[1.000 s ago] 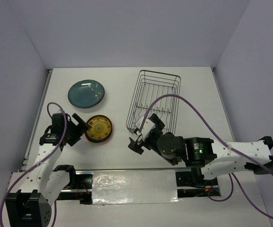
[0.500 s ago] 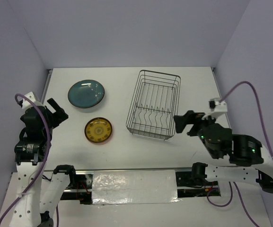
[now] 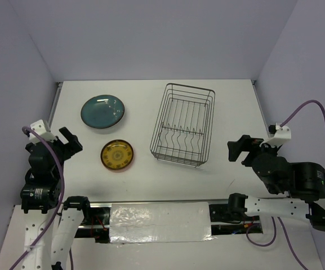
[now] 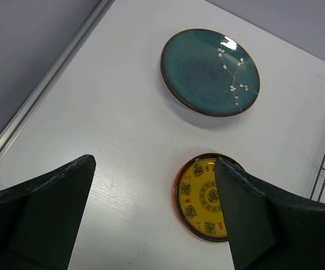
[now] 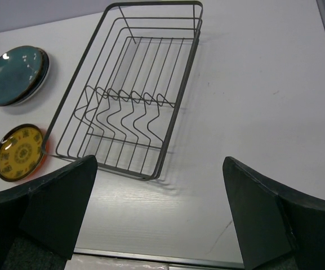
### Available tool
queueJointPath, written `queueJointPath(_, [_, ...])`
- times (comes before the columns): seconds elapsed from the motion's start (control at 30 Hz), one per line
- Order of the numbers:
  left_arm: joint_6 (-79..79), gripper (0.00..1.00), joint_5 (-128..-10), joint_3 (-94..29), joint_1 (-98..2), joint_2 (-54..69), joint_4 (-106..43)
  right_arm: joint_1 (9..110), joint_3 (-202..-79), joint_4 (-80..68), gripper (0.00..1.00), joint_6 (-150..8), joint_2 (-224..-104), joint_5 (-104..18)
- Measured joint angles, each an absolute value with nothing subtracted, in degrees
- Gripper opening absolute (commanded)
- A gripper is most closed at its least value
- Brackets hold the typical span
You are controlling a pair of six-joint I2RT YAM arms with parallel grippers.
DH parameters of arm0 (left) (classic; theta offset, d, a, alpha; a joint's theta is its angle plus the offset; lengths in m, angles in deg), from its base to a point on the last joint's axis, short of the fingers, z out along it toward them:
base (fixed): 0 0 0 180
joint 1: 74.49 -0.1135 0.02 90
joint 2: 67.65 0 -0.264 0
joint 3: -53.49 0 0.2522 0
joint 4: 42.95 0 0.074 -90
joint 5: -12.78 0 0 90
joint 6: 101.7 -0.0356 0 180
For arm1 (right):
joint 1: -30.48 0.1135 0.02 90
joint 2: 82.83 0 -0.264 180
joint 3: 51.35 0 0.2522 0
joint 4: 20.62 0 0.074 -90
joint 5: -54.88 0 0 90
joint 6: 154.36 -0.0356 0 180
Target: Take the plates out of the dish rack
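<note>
The dark wire dish rack (image 3: 183, 124) stands on the white table with no plate in it; it also shows in the right wrist view (image 5: 134, 90). A dark teal plate (image 3: 102, 111) lies at the back left, also in the left wrist view (image 4: 210, 71). A yellow patterned plate with an orange rim (image 3: 117, 154) lies nearer, left of the rack, also in the left wrist view (image 4: 203, 196) and the right wrist view (image 5: 20, 152). My left gripper (image 3: 66, 142) is open and empty, raised left of the yellow plate. My right gripper (image 3: 242, 149) is open and empty, raised right of the rack.
The table's left edge has a metal rail (image 3: 54, 107). Purple cables (image 3: 308, 109) loop from both arms. A taped strip (image 3: 159, 221) runs along the near edge between the arm bases.
Both arms have drawn back from the middle: the left gripper has moved away from the yellow plate to the left edge, and the right gripper has swung from the rack's near end to its right.
</note>
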State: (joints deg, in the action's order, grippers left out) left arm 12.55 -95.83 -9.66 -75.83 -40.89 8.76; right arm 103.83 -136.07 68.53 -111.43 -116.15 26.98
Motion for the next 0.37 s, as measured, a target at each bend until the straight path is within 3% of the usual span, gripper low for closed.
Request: queueJointPath(0.37, [12.4,1.0,-94.9,-9.1,-75.2,-41.2,8.1,103.8,-135.8,70.0,1.0,-111.9,-113.3,27.4])
